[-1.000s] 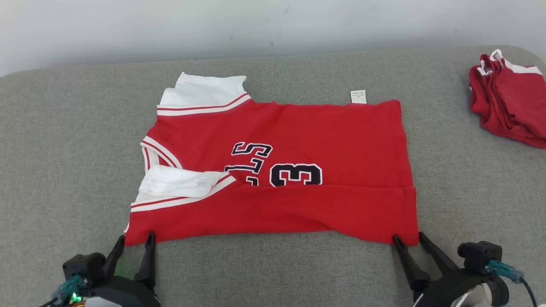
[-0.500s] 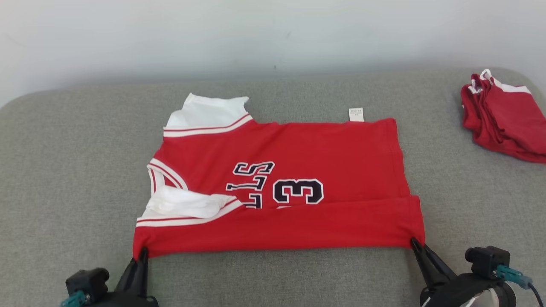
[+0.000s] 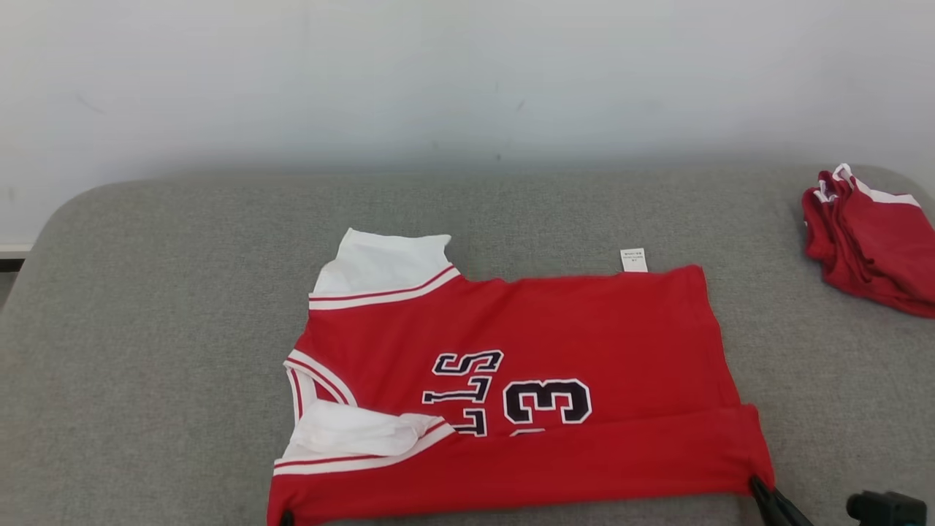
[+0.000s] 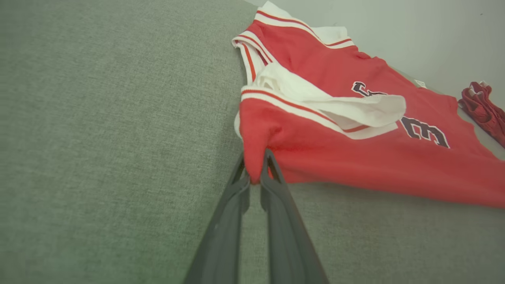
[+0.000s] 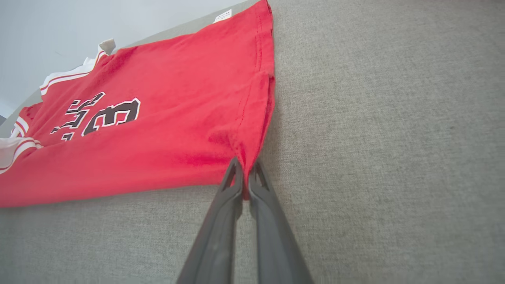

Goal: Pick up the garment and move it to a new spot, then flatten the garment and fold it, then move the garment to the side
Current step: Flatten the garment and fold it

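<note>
The garment, a red jersey with white sleeve pieces and a dark number 3 (image 3: 511, 343), lies across the lower middle of the head view on the grey cloth-covered table (image 3: 146, 329). Its near long edge is already turned over in a band along the bottom of the frame.

Your left tool (image 4: 255, 169) is pinched closed on the band's corner at lower left. Your right tool (image 5: 246, 173) is clamped on the hem corner at lower right.

This looks like the end of a small tug to straighten the folded band:
- Open both tools and release the corners where they lie, so the red cloth between them stays straight but not stretched.
- Leave them near the bottom of the frame, on the side away from the small white label (image 3: 633, 260).
- Watch the loose white sleeve flap (image 3: 350, 431) at left, which may bunch under the fold.
- Let go only once the cloth rests flat.
- Stay well apart from the heap of red and white clothes (image 3: 869, 241) at the right edge.
</note>
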Robot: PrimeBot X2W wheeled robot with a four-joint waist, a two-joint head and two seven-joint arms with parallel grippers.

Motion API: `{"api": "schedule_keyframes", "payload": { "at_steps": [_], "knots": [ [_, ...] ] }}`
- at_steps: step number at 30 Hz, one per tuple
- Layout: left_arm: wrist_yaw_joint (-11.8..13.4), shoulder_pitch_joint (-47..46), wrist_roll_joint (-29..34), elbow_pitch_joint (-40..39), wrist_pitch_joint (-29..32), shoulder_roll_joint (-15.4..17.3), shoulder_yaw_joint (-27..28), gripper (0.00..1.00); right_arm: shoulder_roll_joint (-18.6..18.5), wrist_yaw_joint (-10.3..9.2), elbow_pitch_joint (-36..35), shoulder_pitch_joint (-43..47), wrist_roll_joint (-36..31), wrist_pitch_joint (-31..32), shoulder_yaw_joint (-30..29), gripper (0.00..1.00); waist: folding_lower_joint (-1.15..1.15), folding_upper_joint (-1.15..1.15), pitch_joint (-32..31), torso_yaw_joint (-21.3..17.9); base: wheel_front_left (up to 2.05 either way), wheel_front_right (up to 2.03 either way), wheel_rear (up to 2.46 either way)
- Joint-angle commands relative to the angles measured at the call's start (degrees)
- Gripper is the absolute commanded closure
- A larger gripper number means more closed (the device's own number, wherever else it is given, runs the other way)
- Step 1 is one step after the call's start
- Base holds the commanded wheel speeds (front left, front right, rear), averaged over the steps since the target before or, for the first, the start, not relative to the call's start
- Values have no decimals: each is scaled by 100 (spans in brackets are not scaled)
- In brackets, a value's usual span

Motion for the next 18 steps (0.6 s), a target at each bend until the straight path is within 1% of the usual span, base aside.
{"api": "schedule_keyframes", "payload": {
  "at_steps": [1,3,4,5,6,7,9,12,15,18],
  "knots": [
    [29,95,-57,-27,-10,-1,22,100,-28,-17,-40,99,-30,14,-86,100,1,0,-12,31,0,0,0],
    [51,151,-84,-58,32,-15,16,100,35,-17,-140,247,-97,96,-240,100,1,0,-6,52,0,0,0],
    [42,156,-79,-69,39,-14,-10,85,69,-17,-183,299,-134,134,-309,100,1,0,0,59,0,0,0],
    [57,140,-71,-105,29,-23,9,2,97,-17,-223,335,-195,170,-378,67,1,0,7,65,0,0,0],
    [66,128,-58,-115,17,-28,18,0,116,-17,-254,353,-308,221,-416,4,1,0,14,66,0,0,0],
    [77,119,-2,-116,15,-12,-2,0,153,-17,-300,362,-398,251,-469,0,1,0,18,63,0,0,0],
    [102,71,84,-148,-1,7,23,0,266,-17,-411,371,-524,303,-588,0,1,0,30,54,0,0,0],
    [204,32,224,-295,-30,-12,173,0,355,-17,-586,370,-753,326,-778,0,1,0,24,27,0,0,0],
    [283,17,439,-659,-41,-56,479,0,470,-17,-802,359,-973,265,-960,0,1,0,-5,-1,0,0,0],
    [300,106,744,-1100,-37,-173,819,0,580,-17,-1014,360,-1167,168,-1118,0,1,0,-52,-24,0,0,0]
  ]
}}
